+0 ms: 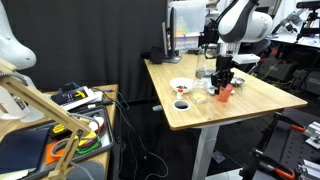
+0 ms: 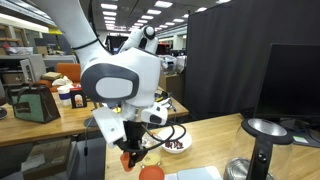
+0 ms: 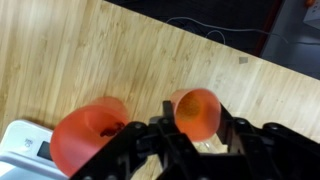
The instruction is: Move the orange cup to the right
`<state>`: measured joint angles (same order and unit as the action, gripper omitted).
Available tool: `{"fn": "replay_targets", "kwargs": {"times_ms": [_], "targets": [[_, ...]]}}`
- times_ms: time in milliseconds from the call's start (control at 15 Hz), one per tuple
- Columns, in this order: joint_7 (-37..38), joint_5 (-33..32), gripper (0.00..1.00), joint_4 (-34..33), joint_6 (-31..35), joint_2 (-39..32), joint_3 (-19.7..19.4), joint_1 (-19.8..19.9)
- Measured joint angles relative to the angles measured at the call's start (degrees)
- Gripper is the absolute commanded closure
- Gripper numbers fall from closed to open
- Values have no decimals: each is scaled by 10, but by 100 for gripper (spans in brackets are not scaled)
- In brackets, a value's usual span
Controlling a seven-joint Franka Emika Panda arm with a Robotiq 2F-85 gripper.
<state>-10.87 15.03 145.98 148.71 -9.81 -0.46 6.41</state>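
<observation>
The orange cup (image 3: 196,106) sits between my gripper's (image 3: 196,114) two black fingers in the wrist view, its open mouth facing the camera. The fingers press on both of its sides. A redder cup (image 3: 88,140) stands on the wooden table just left of it. In both exterior views the gripper (image 1: 225,84) (image 2: 128,150) hangs over the table with the orange cup (image 1: 227,93) (image 2: 126,159) at its tips. The redder cup (image 2: 150,172) is close beside it. I cannot tell whether the orange cup touches the table.
A white plate (image 1: 181,85), a dark small bowl (image 1: 181,104) and a clear glass (image 1: 200,97) stand on the table. A white object (image 3: 20,148) lies beside the redder cup. A cluttered side table (image 1: 60,120) stands apart. A black stand (image 2: 258,150) is nearby.
</observation>
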Motion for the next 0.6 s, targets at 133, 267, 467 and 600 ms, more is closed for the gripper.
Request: {"fn": "replay_targets", "kwargs": {"times_ms": [133, 267, 467, 600], "targets": [[-1, -1, 83, 3, -9, 27, -6, 0], [-1, -8, 83, 5, -12, 50, -20, 1], [7, -26, 83, 6, -10, 79, -49, 7], [32, -50, 83, 7, -8, 96, -72, 18]]}}
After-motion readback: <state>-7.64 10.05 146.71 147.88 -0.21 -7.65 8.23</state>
